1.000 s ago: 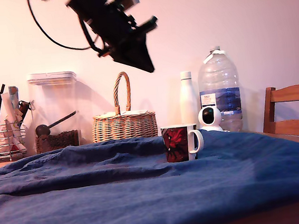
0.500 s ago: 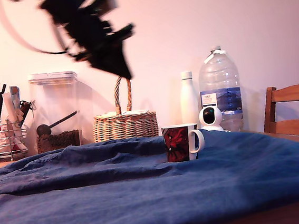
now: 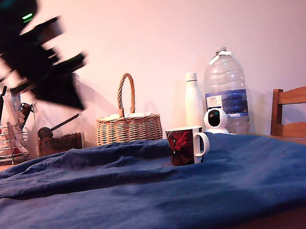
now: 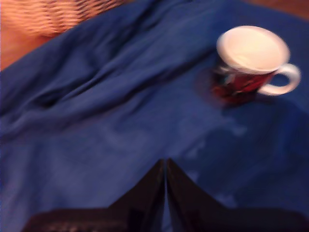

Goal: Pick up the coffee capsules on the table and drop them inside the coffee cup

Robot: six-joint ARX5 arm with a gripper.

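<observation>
Claw (image 4: 165,166) is hanging high over the worktop (image 3: 150,201), motion-blurred at the exterior view's left; in the wrist view its two dark tips are meeting with nothing between them, so it is clenched and empty. One coffee cup (image 3: 185,146) is standing upright on the blue cloth, toward the exterior view's right of centre, handle pointing to that view's right; from the wrist view its opening is reading pale and blurred, contents not tellable. Coffee capsules: zero showing in either view, so they are either hidden by cloth folds, inside the cup, or out of frame; cannot tell which. Judging handling: small plastic pods would be light, fairly stiff but smooth and tapered, likely slipping upward out of a pinch, so gripping across the body just under the rim looks safest; wrinkled soft cloth may let a pod tip or roll. Cup is looking heavy, rigid and breakable. Background count: one wicker basket (image 3: 128,125), one white bottle (image 3: 193,100), one large water jug (image 3: 225,88), one small white camera (image 3: 215,120), one chair (image 3: 299,114).
</observation>
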